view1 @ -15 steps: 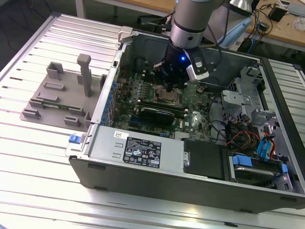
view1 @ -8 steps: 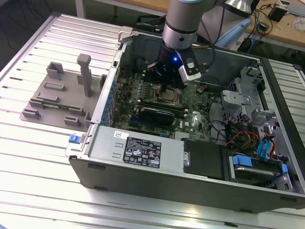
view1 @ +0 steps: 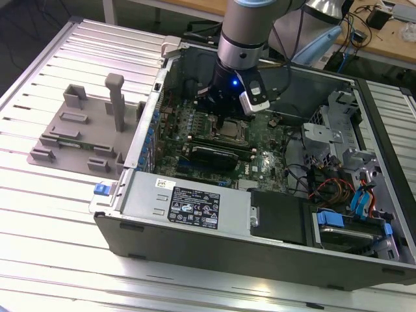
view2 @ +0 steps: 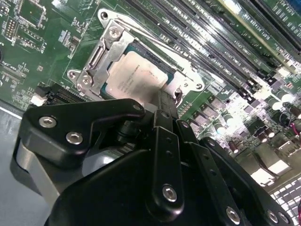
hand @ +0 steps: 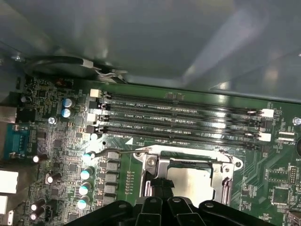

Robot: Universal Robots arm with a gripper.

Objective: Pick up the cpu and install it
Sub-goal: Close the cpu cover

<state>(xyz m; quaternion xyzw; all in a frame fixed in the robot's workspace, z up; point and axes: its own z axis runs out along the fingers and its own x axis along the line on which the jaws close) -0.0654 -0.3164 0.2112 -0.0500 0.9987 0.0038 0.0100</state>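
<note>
Black fingers (view2: 165, 106), closed together and gripping nothing, are hovering at one edge of the cpu (view2: 136, 75), which is lying flat inside its metal socket frame (view2: 91, 70) just beyond their tips.

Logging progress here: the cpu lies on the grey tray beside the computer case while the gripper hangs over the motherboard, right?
No. In the second wrist view the cpu sits in the metal-framed socket on the motherboard, not on the grey tray. The gripper does hang over the motherboard.
</note>
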